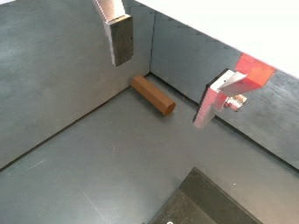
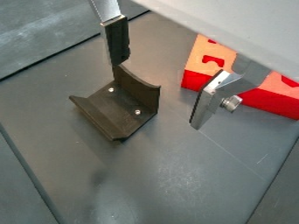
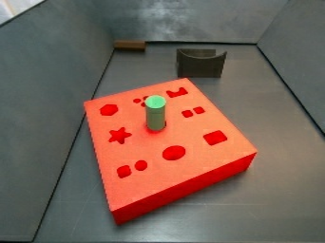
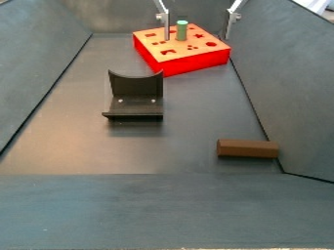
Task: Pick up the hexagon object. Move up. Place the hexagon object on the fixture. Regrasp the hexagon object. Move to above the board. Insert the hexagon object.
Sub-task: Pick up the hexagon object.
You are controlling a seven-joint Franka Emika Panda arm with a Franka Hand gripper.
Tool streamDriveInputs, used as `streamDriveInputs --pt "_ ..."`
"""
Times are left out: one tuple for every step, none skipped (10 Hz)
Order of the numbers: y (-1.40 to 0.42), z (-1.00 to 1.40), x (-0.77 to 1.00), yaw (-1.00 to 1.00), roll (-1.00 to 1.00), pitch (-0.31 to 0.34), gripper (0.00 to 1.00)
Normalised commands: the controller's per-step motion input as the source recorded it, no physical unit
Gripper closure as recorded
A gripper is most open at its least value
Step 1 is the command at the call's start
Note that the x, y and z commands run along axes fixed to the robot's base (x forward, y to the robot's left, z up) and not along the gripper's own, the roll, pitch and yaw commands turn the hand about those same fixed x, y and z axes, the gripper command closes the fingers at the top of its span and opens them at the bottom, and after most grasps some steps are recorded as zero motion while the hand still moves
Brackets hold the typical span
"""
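The hexagon object [image 4: 248,148] is a dark brown bar lying flat on the grey floor by a side wall, also seen in a wrist view [image 1: 153,94] and a side view [image 3: 128,45]. The fixture [image 4: 133,96], a dark block with a curved notch, stands apart from it and shows in other views [image 2: 117,109] [image 3: 200,61]. The red board [image 3: 178,195] lies flat. My gripper [image 4: 198,8] hangs open high over the bar's end of the floor. In both wrist views [image 1: 167,74] [image 2: 163,74] nothing is between its silver fingers [image 1: 121,39].
A green round-topped peg [image 3: 154,112] stands upright in a hole of the board, also visible in a side view [image 4: 183,27]. Grey sloping walls [image 3: 70,66] enclose the floor on all sides. The bar lies close to one wall's foot.
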Motion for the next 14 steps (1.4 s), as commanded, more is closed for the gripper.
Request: streamDriveInputs --pt "0.23 -0.20 0.00 -0.20 0.00 0.044 0.00" --pt "0.46 -0.38 -0.08 -0.50 -0.01 0.061 0.00" --pt "0.25 -0.46 -0.07 -0.73 0.00 0.081 0.00" --pt "0.04 -0.53 -0.22 -0.91 0.00 0.043 0.00" --pt "0.04 -0.53 -0.22 -0.92 0.00 0.040 0.00" --pt "0.04 -0.53 -0.22 -0.93 0.00 0.039 0.00" --pt "0.03 -0.55 -0.22 -0.93 0.00 0.034 0.00" --pt "0.01 -0.57 -0.24 -0.93 0.00 0.000 0.00" --pt "0.00 0.00 -0.02 0.00 0.00 -0.001 0.00" --pt "0.07 -0.09 0.00 -0.19 -0.05 -0.027 0.00" --pt "0.15 -0.42 -0.19 -0.80 0.00 -0.016 0.00" --pt "0.00 -0.53 -0.21 -0.96 0.00 0.000 0.00" --pt "0.00 -0.53 -0.21 -0.97 0.00 0.000 0.00" --pt "0.00 -0.54 -0.21 -0.97 0.00 0.000 0.00"
